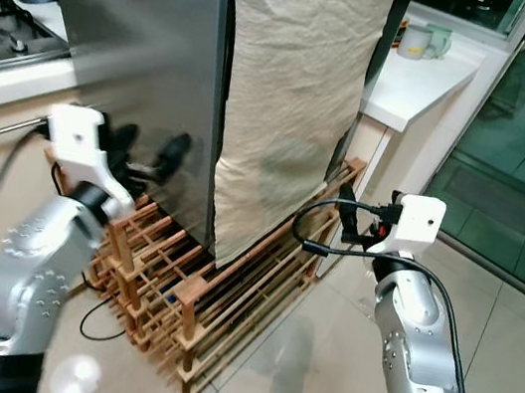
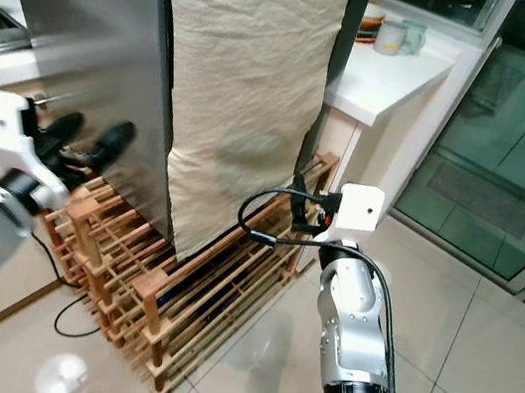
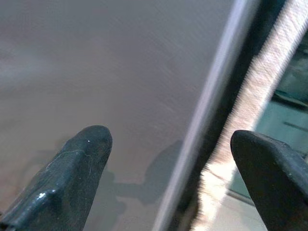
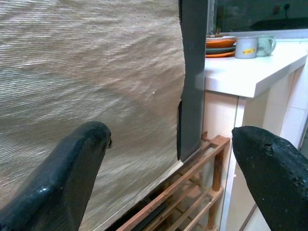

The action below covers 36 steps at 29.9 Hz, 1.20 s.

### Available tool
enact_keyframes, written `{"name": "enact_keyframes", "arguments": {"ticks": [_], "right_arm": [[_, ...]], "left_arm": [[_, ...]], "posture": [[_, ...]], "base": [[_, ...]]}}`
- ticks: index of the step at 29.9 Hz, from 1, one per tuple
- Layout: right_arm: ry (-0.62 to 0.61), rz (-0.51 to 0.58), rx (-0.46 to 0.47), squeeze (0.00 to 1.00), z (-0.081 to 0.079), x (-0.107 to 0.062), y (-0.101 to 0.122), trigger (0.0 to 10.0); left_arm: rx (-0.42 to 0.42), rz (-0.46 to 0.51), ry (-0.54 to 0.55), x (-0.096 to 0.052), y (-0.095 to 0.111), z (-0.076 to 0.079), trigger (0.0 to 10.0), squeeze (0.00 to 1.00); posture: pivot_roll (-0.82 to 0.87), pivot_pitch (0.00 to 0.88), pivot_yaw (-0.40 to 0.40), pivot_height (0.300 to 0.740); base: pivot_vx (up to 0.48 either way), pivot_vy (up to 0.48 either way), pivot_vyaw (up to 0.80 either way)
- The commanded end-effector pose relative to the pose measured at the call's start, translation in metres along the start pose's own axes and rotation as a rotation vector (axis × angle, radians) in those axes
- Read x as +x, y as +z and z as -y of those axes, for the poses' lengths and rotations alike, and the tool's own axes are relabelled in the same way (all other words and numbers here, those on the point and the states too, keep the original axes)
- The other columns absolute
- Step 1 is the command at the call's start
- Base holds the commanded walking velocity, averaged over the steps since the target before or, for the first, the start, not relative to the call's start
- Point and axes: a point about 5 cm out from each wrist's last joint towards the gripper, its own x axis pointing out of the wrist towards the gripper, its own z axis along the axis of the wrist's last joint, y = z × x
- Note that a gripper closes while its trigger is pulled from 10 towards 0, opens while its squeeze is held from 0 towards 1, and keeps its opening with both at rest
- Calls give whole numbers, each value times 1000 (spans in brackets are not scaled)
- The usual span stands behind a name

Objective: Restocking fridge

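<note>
I have the fridge (image 1: 143, 66) dead ahead, its steel side panel filling the 11 o'clock part of my head view, with a beige cloth (image 1: 294, 101) hanging down its front face. The fridge stands on a low wooden rack (image 1: 215, 300) that sits on the tiled floor (image 1: 311, 386). My left tool (image 1: 143, 156) is up at 9 o'clock, fingers (image 3: 77, 168) spread apart and empty, just beside the steel panel near its front edge. My right tool (image 1: 345, 215) is at 3 o'clock, also spread apart and empty, near the lower corner of the cloth. A white surface (image 1: 418, 81) at 1 o'clock carries mugs (image 1: 425, 40) and stacked plates (image 4: 220, 47).
</note>
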Motion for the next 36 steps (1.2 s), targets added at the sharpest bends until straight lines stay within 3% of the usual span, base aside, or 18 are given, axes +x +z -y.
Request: {"name": "enact_keyframes", "arguments": {"ticks": [1,8,13,25,29,36], "right_arm": [[-37,49,-10,0,5,1,12,10000],[-110,8,35,0,11,-21,5,10000],[-98,0,34,0,9,-21,4,10000],[-57,-95,1,0,10,-26,-6,10000],[-54,-98,-3,0,11,-24,-5,10000],[-20,-96,-18,0,10,-21,-1,10000]], "left_arm": [[10,7,-24,5,0,7,10000,0],[49,1,-56,10,-1,8,10000,0],[121,15,-93,14,5,10,10000,0],[126,27,-240,17,14,27,10000,0],[121,0,-214,19,6,25,10000,0],[146,-70,-48,27,-11,5,10000,0]], "posture": [[-68,0,23,740],[-79,0,33,740],[-87,0,49,740],[-103,0,68,740],[-103,0,65,740],[-105,0,61,740]], "base": [[0,0,0],[0,0,0],[0,0,0],[0,0,0],[0,0,0],[0,0,0]]}}
